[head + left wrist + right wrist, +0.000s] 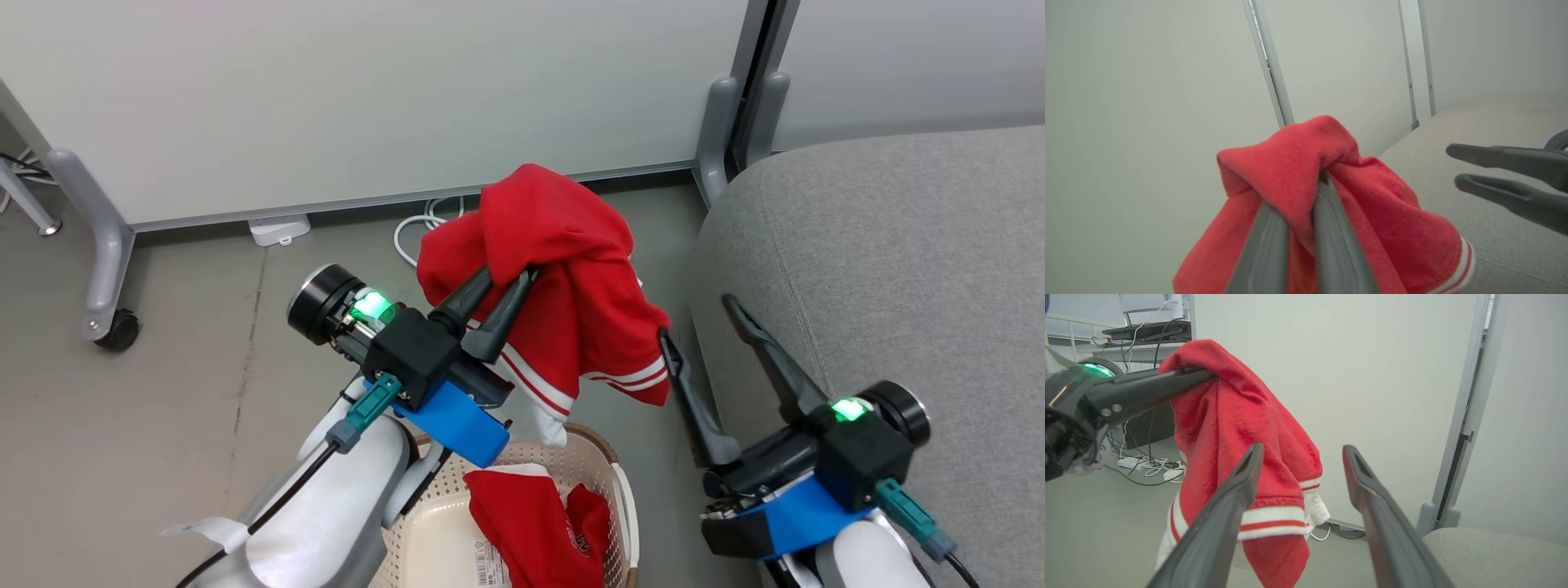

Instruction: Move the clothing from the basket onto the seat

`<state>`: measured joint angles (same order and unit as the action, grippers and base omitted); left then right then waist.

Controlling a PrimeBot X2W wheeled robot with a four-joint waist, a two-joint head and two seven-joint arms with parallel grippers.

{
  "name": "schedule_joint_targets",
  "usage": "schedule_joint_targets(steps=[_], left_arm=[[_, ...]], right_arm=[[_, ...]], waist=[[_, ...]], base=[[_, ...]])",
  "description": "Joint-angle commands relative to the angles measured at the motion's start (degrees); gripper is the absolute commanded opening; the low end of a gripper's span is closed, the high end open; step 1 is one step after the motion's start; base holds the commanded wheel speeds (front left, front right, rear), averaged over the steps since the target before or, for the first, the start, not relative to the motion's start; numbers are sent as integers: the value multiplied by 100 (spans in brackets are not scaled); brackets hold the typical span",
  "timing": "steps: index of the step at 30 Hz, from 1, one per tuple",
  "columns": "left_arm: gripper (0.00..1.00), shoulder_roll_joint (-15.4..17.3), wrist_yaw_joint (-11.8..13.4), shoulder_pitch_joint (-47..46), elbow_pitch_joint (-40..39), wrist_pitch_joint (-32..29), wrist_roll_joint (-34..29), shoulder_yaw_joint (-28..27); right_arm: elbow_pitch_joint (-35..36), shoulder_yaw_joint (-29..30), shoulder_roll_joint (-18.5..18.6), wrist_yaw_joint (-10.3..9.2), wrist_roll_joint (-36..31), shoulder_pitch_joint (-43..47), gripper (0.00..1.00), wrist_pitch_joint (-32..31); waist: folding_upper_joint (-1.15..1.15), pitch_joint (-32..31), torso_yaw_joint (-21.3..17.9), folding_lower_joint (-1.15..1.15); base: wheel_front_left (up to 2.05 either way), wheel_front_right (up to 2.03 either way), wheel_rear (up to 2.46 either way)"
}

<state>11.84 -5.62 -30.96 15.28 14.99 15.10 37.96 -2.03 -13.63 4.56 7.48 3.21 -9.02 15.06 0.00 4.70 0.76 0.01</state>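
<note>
So here's where it's at: the left pincer (pixel 513 278) is pinched nearly closed on a bunched fold of one red garment (pixel 571 286), holding it up in the air with the rest of the cloth draped down from the grip. Its long axis runs pretty much straight down, with the striped white-trimmed hem at the bottom. That hem dangles just above the far rim of the basket (pixel 611 478), where the other red garment (pixel 531 523) sits crumpled inside next to the label sticker. The bit that matters for the next move, I'd say, is that the seat (pixel 882 261) lies off to the robot's right of the hanging garment, with a strip of bare floor (pixel 163 408) between the cloth and the grey cushion edge. So the carry has to go sideways to the right and far enough that the hem clears the rounded edge. The right pincer (pixel 694 318) is spread wide with nothing in it, sitting just beside the garment's lower corner and right up against the seat's side, so it's the nearer arm to the seat. I can't tell if it's actually touching the fabric. My guess is we're about halfway through the first of two garments.
</note>
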Motion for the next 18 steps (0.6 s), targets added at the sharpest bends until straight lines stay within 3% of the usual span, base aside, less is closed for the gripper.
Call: schedule_joint_targets(steps=[1,18], left_arm=[[0,-38,-17,2,10,28,-29,19],[0,-383,-139,-102,-4,29,-174,371]], right_arm=[[-40,-117,76,3,53,-136,100,18],[-1218,-917,275,3,109,-1045,100,11]], waist=[[0,15,25,-1],[0,78,402,-1]], base=[[0,0,0],[0,0,0]])
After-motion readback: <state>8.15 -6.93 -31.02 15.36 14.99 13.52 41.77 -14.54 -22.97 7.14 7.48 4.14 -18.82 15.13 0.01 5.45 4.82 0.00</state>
